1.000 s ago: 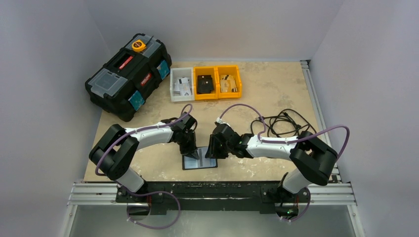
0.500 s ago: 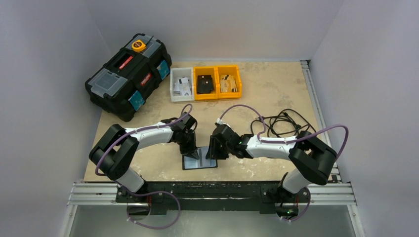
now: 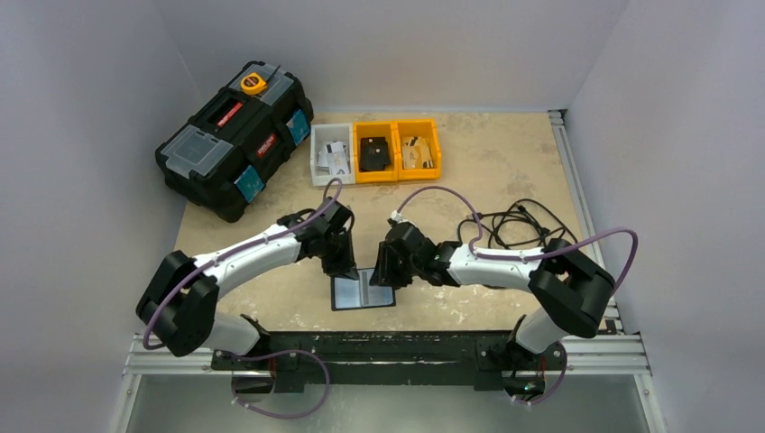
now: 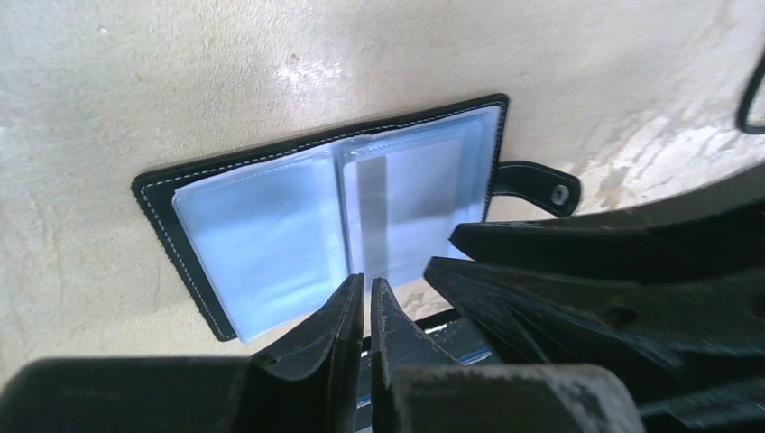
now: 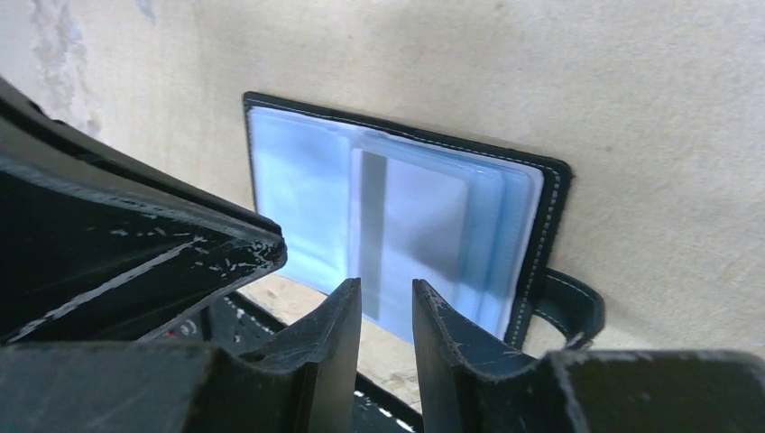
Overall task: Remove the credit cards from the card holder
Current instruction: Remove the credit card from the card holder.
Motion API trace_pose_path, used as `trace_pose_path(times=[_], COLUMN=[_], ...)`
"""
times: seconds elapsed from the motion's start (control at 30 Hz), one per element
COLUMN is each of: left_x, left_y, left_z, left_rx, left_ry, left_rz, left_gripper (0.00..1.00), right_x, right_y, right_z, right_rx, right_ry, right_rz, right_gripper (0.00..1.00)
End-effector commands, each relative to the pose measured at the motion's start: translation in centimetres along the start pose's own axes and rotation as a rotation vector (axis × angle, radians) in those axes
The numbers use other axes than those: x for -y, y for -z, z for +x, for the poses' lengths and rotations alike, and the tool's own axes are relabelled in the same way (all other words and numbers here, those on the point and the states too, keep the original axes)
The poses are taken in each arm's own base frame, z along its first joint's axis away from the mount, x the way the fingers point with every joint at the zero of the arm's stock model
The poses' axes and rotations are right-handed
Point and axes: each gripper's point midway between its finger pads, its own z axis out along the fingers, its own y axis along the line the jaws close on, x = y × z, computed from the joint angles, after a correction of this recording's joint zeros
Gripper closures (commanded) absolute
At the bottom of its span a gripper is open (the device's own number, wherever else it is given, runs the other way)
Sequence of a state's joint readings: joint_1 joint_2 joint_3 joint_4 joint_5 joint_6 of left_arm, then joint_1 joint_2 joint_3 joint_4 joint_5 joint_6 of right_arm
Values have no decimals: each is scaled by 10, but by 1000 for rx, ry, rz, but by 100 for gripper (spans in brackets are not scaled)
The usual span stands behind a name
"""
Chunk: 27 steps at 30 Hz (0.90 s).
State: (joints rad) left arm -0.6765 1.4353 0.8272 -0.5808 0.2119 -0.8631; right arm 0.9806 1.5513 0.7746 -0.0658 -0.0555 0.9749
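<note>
Left wrist: left gripper [image 4: 367,285] is seen almost pressed together, right gripper [image 5: 386,290] slightly spread, near the opened card holder [image 4: 271,225].

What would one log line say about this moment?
card holder: lying open | credit card: inside its sleeve | left gripper: nearly shut, empty | right gripper: slightly open, empty

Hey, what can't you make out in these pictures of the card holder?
- Number of credit cards: both wrist views, cloudy sleeves of the card holder overlap them.
- Its near edge: left wrist view, left end effector covers it.
- Contents of the bins: top view, too small.
</note>
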Motion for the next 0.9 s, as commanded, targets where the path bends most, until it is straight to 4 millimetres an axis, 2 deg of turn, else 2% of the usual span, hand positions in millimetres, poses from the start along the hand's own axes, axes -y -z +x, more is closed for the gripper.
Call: trace_pose_path(times=[0.0, 0.13, 0.27, 0.37, 0.53, 0.87], left_x=[2, 4, 24, 27, 14, -16], left_y=[25, 22, 14, 5, -17, -46], left_z=[-11, -9, -10, -9, -5, 6], left_rx=[81, 70, 47, 18, -22, -66], left_ry=[-46, -61, -69, -59, -41, -13], left_rz=[-13, 10, 104, 110, 53, -51], left_gripper=[93, 93, 93, 95, 100, 100], right_x=[-29, -22, -9, -3, 5, 13], right_y=[2, 2, 5, 5, 4, 1], right_z=[-15, -15, -10, -6, -2, -1], right_rx=[22, 28, 24, 22, 20, 15], right_ry=[21, 20, 1, -11, -22, -35], right_rz=[-77, -44, -9, -1, 14, 27], right_gripper=[72, 72, 72, 72, 71, 70])
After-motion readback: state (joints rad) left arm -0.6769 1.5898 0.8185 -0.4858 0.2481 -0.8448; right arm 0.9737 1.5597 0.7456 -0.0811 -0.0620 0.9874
